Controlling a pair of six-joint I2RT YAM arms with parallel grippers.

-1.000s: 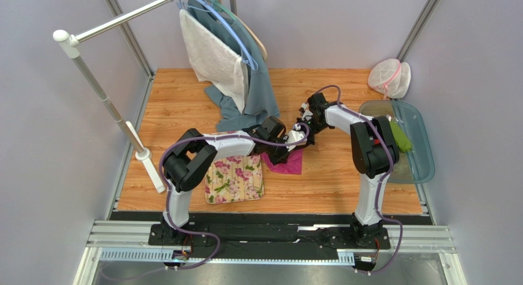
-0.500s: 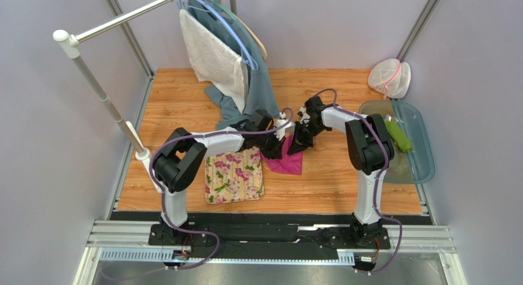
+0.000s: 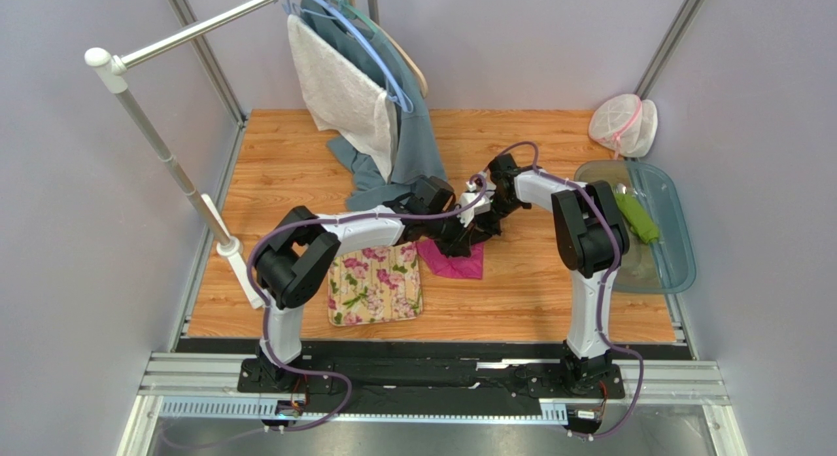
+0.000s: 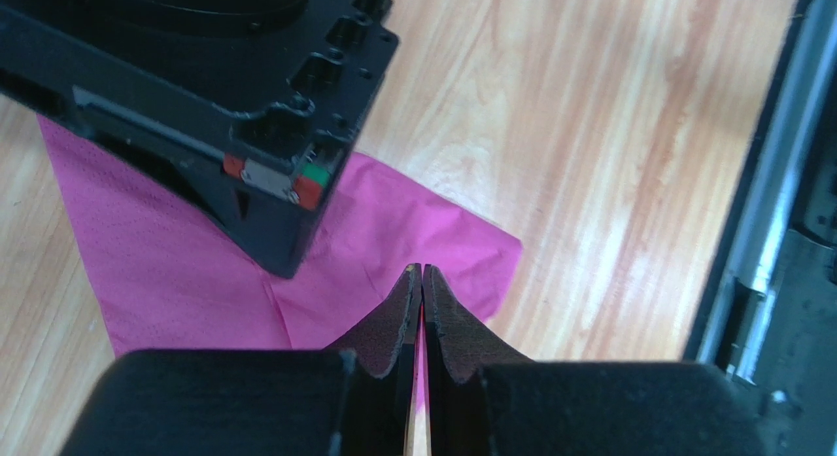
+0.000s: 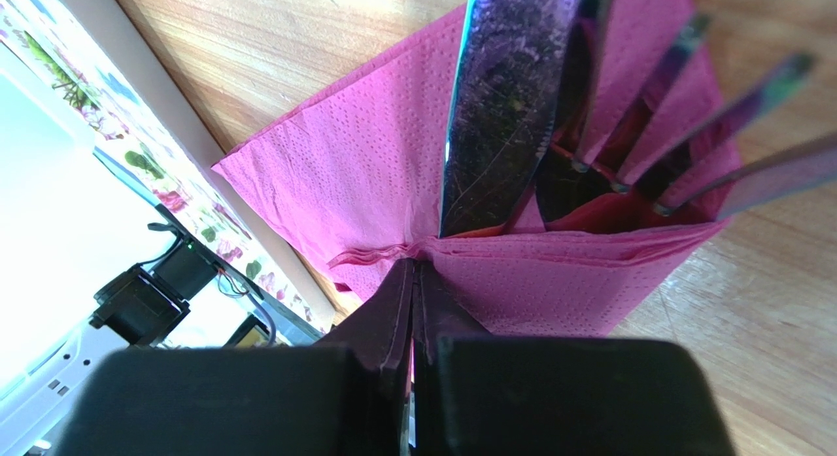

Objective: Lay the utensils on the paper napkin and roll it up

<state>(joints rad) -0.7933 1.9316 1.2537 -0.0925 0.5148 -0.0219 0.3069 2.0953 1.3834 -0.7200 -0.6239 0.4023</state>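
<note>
The magenta paper napkin point(image 3: 458, 263) lies on the wooden table right of the flowered mat. In the right wrist view its near edge point(image 5: 550, 279) is folded up over the utensils: a knife blade point(image 5: 501, 103) and fork tines point(image 5: 688, 132) stick out of the fold. My right gripper point(image 5: 413, 265) is shut on that folded edge; from above it point(image 3: 479, 227) is at the napkin's far side. My left gripper point(image 4: 422, 271) is shut, its tips down over the flat napkin point(image 4: 177, 279) near a corner, right beside the right gripper's black body point(image 4: 196, 103). From above it point(image 3: 460, 238) sits at the napkin's top.
The cream flowered mat point(image 3: 373, 284) lies left of the napkin. A grey-blue cloth point(image 3: 413, 152) and a white towel hang from a rack point(image 3: 167, 162) at the back left. A clear tray point(image 3: 673, 250) with a green item point(image 3: 639, 219) and a mesh bag point(image 3: 624, 125) are at the right.
The left gripper drew back to the left half a second ago and has returned to the right onto the napkin's top edge. The right gripper has stayed over the napkin's far side.
</note>
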